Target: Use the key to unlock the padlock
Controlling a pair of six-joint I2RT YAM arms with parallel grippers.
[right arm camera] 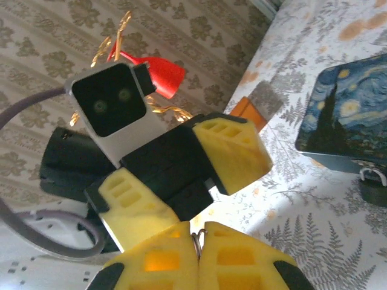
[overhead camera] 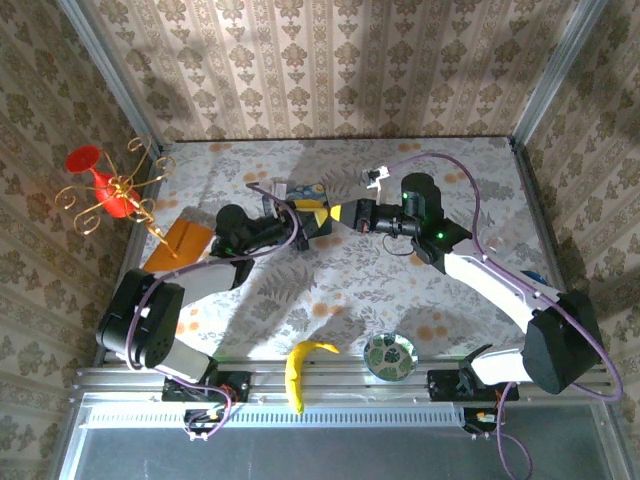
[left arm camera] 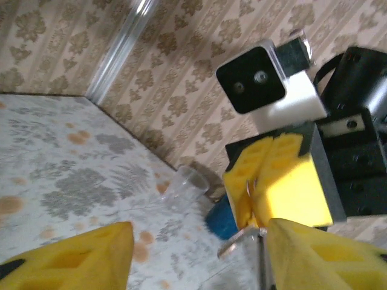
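Padlock [right arm camera: 375, 192] cropped at edge | key [right arm camera: 197, 234] mostly hidden in right jaws

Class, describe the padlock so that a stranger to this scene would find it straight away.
Find the blue starry-night box on the floral table. Beside its edge sits the padlock: tiny and dark with a silvery loop, far smaller than the box.

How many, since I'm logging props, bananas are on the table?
1. The banana lies at the near edge of the table, left of the small patterned bowl. Part of the tabletop is covered, so another could be hidden.
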